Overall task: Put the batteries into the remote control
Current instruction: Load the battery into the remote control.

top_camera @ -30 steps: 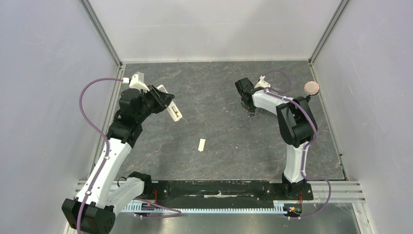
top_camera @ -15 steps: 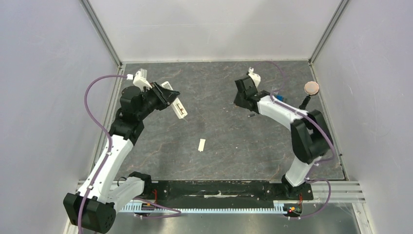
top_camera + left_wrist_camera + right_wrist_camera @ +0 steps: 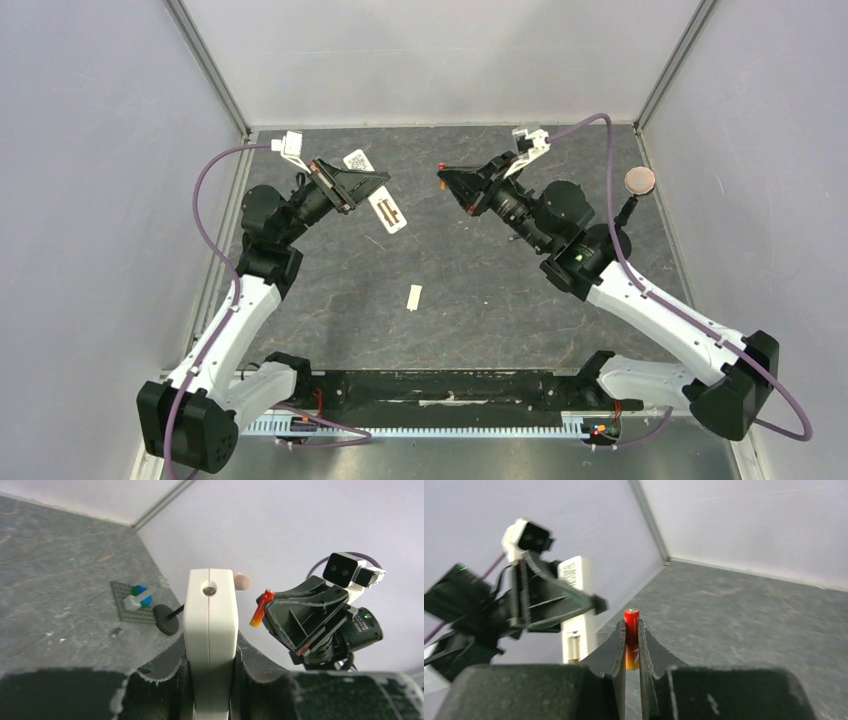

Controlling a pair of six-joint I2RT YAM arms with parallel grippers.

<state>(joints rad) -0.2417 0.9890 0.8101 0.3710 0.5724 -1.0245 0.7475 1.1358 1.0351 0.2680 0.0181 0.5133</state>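
Pale lilac walls (image 3: 100, 150) enclose a dark grey marbled tabletop (image 3: 480, 310)

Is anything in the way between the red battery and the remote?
No, nothing visible. The right fingers hold the red battery up in the air, the left fingers hold the remote up too, and only open air lies between them.
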